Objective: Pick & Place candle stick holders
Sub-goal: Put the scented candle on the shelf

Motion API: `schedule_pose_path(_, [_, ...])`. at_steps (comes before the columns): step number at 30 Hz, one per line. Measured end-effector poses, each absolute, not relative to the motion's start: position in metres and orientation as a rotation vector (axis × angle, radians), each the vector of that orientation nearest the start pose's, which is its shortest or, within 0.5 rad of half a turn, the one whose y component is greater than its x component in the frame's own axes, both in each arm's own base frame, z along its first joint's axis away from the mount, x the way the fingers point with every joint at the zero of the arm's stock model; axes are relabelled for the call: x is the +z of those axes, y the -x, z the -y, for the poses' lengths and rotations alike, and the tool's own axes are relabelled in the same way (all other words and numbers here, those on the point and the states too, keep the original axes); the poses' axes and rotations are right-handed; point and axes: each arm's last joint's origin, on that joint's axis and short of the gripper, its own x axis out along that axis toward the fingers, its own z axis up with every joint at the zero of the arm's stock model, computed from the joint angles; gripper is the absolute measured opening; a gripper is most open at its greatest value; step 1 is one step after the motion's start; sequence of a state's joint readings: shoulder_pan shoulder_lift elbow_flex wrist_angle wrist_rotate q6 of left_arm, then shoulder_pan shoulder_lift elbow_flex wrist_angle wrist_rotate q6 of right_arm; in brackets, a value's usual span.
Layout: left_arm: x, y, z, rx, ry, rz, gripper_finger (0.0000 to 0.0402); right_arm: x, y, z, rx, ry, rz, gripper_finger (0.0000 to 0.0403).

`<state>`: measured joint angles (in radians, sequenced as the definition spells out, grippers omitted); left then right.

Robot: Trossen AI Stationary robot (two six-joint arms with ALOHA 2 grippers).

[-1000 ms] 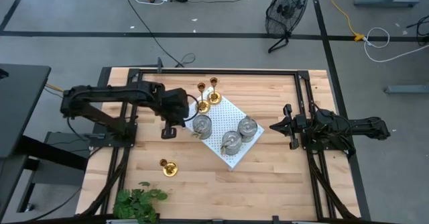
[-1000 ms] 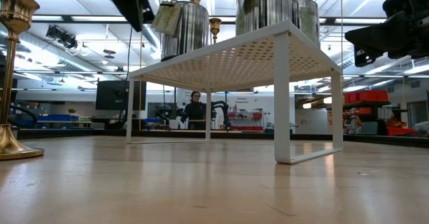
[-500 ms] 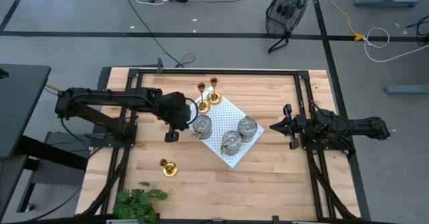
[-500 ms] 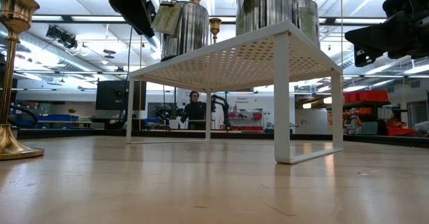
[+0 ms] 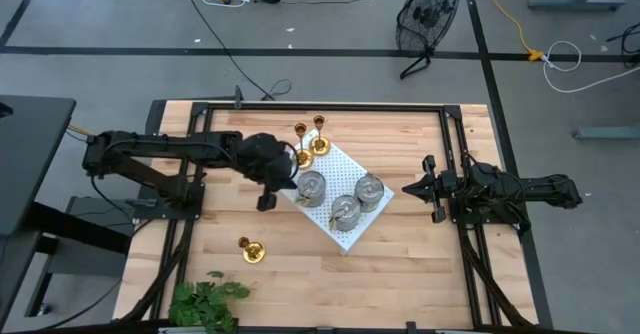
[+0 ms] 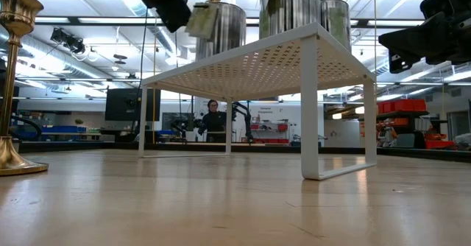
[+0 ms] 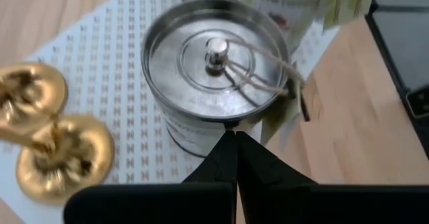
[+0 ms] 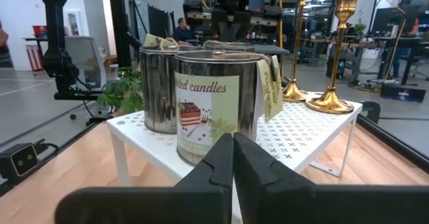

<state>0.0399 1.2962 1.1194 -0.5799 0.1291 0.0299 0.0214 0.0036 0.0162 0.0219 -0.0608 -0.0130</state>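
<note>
Fingers of the left gripper (image 7: pixel 236 138) clenched, tips against a silver tin (image 7: pixel 216 76) on the white board (image 5: pixel 340 159). Right gripper (image 5: pixel 408 189) clenched, empty, right of it. Wooden counter (image 5: pixel 400 264); person (image 6: pixel 214 121) stands far back.

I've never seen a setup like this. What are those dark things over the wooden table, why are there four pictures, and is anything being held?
They are two robot arms. One camera looks down from above, one sits at tabletop height, and one rides on each wrist. On the wooden table stands a white perforated board carrying three silver-grey candle tins and two shiny brass candlestick holders; a third brass one stands alone near a green leafy plant. The left gripper, shut, is against one tin, holding nothing. The right gripper waits, shut and empty.
</note>
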Motion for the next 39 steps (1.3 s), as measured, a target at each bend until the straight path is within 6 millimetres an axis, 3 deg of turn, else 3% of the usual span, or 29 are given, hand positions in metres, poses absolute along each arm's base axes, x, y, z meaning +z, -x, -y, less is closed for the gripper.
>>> schedule_pose_path(8, [0.310,-0.282,-0.007,-0.096,0.029,-0.669,0.0000,0.171,-0.097,-0.004,0.082,0.014,0.035,0.0016])
schedule_pose_path(22, [0.291,-0.299,-0.003,-0.064,0.075,-0.719,0.0000,0.171,-0.097,-0.004,0.082,0.014,0.035,0.0016])
schedule_pose_path(39, [0.302,-0.307,-0.001,0.004,0.036,-0.575,0.0000,0.171,-0.097,-0.004,0.082,0.014,0.035,0.0016])
